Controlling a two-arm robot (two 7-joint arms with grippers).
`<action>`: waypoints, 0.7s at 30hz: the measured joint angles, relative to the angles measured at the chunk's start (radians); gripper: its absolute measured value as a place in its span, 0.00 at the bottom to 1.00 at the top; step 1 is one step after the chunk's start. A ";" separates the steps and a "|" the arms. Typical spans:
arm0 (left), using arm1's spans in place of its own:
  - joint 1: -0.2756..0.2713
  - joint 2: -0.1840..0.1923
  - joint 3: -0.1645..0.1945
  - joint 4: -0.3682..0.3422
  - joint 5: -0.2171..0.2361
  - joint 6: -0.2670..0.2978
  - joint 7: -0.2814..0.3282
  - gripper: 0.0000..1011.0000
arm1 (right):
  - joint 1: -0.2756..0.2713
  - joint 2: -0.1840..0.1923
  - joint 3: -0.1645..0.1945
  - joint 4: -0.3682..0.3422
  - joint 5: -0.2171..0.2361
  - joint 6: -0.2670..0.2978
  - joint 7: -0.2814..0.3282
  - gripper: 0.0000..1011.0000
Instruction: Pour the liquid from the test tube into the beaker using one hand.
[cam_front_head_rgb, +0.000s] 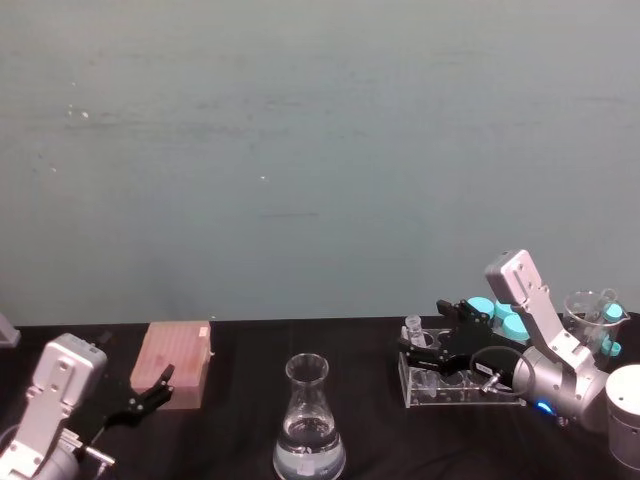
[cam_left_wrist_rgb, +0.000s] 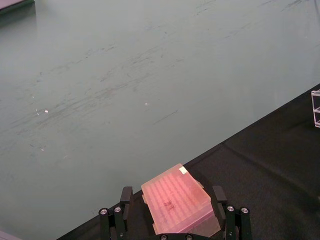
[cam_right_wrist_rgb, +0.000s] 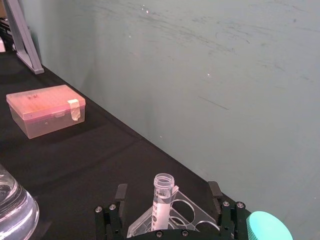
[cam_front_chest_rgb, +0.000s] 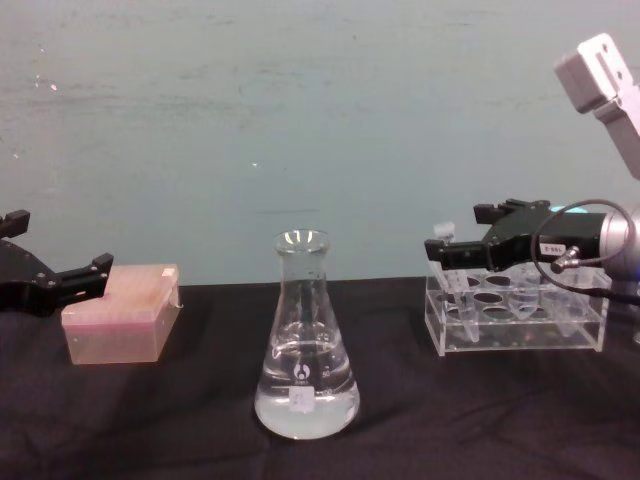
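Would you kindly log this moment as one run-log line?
phase: pre-grasp | right gripper: open, straddling test tube in rack | left gripper: open, idle by pink box | beaker: centre, upright

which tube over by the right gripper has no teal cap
The small slim clear test tube standing in the rack, between the open fingers of the right gripper. Its top is uncapped; the larger tubes behind carry teal caps.

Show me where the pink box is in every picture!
Head view: pink box low left, by the left gripper.
Left wrist view: box bottom centre, beyond that gripper's open fingers.
Right wrist view: box upper left.
Chest view: box left, by the same gripper.
Shared landmark: black tablecloth edge against the teal wall, just behind it.
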 joint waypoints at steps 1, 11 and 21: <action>0.000 0.000 0.000 0.000 0.000 0.000 0.000 0.99 | 0.000 0.000 0.000 0.000 0.000 0.000 0.000 0.99; 0.000 0.000 0.000 0.000 0.000 0.000 0.000 0.99 | 0.016 -0.013 0.004 0.035 -0.014 -0.005 0.008 0.99; 0.000 0.000 0.000 0.000 0.000 0.000 0.000 0.99 | 0.033 -0.027 0.005 0.064 -0.026 -0.016 0.016 0.99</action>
